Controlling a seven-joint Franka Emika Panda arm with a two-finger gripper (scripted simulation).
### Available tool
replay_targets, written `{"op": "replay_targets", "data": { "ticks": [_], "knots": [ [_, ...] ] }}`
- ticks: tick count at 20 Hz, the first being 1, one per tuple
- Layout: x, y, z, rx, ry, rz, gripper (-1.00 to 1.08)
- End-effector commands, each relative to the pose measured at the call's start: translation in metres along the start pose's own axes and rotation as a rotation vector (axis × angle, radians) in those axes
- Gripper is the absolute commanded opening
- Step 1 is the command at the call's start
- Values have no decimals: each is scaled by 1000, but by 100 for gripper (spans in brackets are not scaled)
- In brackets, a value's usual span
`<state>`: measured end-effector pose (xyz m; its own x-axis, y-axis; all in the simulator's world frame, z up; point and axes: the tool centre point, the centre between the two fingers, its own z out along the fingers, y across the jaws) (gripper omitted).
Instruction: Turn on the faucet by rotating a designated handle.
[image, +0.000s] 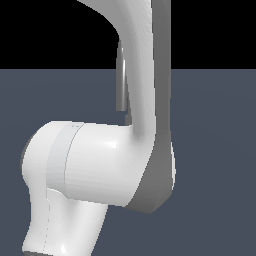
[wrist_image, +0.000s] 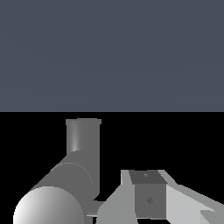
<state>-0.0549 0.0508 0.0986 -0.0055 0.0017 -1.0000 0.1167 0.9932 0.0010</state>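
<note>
Slate-grey desk under black backdrop: white robot arm screens most of the faucet, only its spout showing behind; wrist view has pincer just beside faucet base, likely reaching for the unseen handle; finger spacing indeterminable.

A plain slate-blue floor fills the lower part of the exterior view, flat and unmarked, meeting a black backdrop along a straight horizon. The wrist view shows the same blue surface and blackness.
</note>
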Motion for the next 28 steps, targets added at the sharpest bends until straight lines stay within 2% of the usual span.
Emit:
{"op": "replay_targets", "data": {
  "ticks": [1,3,18,19,20,28],
  "knots": [
    [-11,4,0,-2,-6,1,-100],
    [-3,0,0,3,5,0,-100],
    [-52,-14,0,-2,-5,1,-100],
    [-52,-14,0,-2,-5,1,-100],
    [-34,-16,-1,2,28,-1,-100],
    [-53,-40,0,0,9,0,-100]
  ]
}}
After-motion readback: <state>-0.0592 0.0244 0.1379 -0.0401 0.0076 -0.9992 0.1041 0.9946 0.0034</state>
